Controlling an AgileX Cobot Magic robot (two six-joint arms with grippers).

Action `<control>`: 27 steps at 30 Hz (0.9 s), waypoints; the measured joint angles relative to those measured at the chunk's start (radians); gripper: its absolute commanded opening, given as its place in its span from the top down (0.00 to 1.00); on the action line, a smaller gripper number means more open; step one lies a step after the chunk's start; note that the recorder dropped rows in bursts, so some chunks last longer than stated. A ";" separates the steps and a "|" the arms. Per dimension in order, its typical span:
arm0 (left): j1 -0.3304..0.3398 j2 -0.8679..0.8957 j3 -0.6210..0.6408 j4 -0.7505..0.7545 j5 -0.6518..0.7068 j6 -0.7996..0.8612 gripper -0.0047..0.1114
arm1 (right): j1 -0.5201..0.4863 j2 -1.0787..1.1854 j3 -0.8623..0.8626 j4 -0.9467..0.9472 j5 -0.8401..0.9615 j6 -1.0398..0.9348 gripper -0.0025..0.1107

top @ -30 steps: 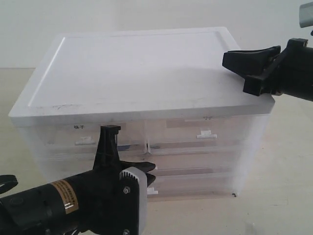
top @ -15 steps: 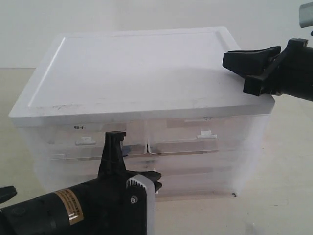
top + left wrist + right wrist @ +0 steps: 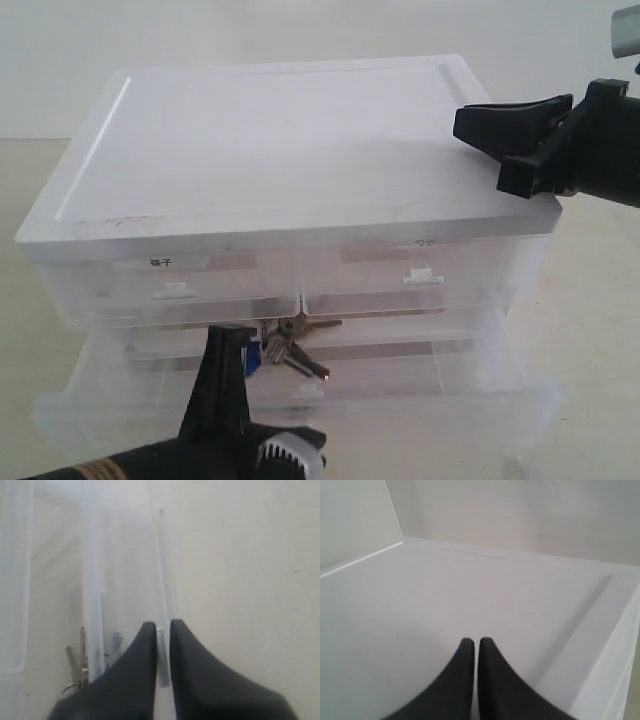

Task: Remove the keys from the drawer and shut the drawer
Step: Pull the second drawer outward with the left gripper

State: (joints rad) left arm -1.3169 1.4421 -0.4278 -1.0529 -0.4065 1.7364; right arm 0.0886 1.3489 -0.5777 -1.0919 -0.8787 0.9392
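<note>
The shallow full-width drawer (image 3: pixel 430 415) stands pulled out from the translucent cabinet. In it lie the keys (image 3: pixel 290 345), silver with a blue fob, near the drawer's middle. At the drawer's front, my left gripper (image 3: pixel 300 432) is shut on the small white handle (image 3: pixel 162 655). In the left wrist view the gripper (image 3: pixel 162 626) pinches that handle, and the keys (image 3: pixel 80 655) show through the drawer wall (image 3: pixel 92 595). My right gripper (image 3: pixel 462 122) is shut and empty. It rests over the cabinet's white top (image 3: pixel 280 150) near its right edge; the right wrist view shows its tips (image 3: pixel 476 641) over that top (image 3: pixel 470 595).
Two half-width drawers (image 3: pixel 180 285) (image 3: pixel 420 275) sit shut above the open one. Another wide drawer lies below it, mostly hidden. The cabinet stands on a pale tabletop (image 3: pixel 590 330) that stretches off to the right.
The left gripper has drawn back toward the camera with the handle, and the drawer has slid out from shut to open, baring the keys. The right gripper has stayed put.
</note>
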 measured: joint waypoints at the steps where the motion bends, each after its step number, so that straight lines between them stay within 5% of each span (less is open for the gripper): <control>1: -0.018 -0.017 0.000 -0.026 0.026 0.012 0.92 | 0.000 0.000 0.000 0.000 -0.002 0.000 0.98; 9: -0.118 -0.104 0.013 -0.126 0.109 0.033 0.90 | 0.000 0.000 0.000 0.000 0.000 0.000 0.98; 18: -0.121 -0.240 -0.021 -0.152 0.192 -0.047 0.42 | 0.000 0.000 0.000 -0.002 0.000 0.000 0.98; 27: -0.085 -0.265 -0.043 -0.298 0.058 0.022 0.45 | 0.000 0.000 0.000 -0.002 0.000 0.002 0.98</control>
State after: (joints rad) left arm -1.4022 1.1775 -0.4706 -1.3514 -0.3484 1.7584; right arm 0.0886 1.3489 -0.5777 -1.0940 -0.8786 0.9412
